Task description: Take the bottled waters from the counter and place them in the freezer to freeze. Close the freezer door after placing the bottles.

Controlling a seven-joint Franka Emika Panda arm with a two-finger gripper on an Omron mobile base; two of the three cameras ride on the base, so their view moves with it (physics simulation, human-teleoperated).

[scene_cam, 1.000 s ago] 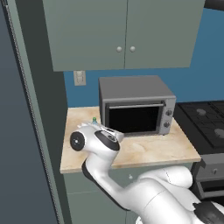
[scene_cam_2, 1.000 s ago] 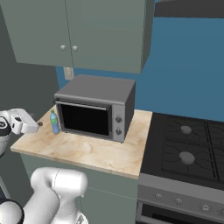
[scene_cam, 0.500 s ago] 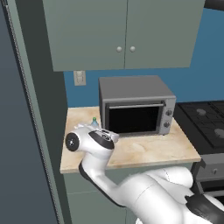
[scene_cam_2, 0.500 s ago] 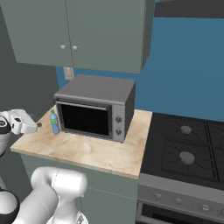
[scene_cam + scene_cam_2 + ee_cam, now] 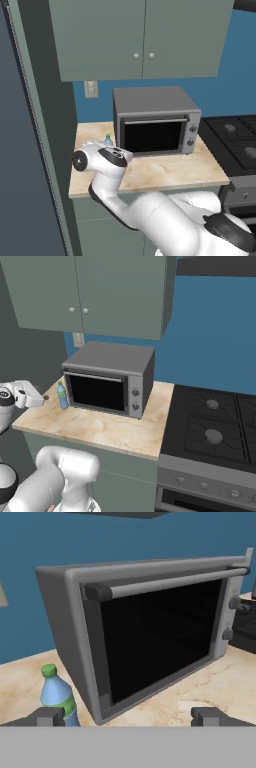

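A light blue water bottle [image 5: 61, 396] with a green cap and label stands on the beige counter [image 5: 100, 428], just left of the toaster oven. In the hand view the bottle [image 5: 57, 696] is low on the left, close behind the left fingertip [image 5: 48, 716]. My gripper [image 5: 128, 717] is open and empty, level with the bottle and pointing at the oven's front. From the right base view the gripper [image 5: 45, 398] sits a little left of the bottle, apart from it. The bottle's cap [image 5: 107, 137] peeks over my hand. The tall dark grey freezer [image 5: 30, 150] rises left of the counter; I cannot tell how its door stands.
A grey toaster oven [image 5: 107, 378] with a dark glass door takes up the middle of the counter. A black stove top [image 5: 212, 423] adjoins on the right. Grey-green wall cabinets [image 5: 140, 37] hang above. Bare counter lies in front of the oven.
My hand has drifted slightly left and turned a little near the counter's left end. The jaws stay open and the bottle has not moved.
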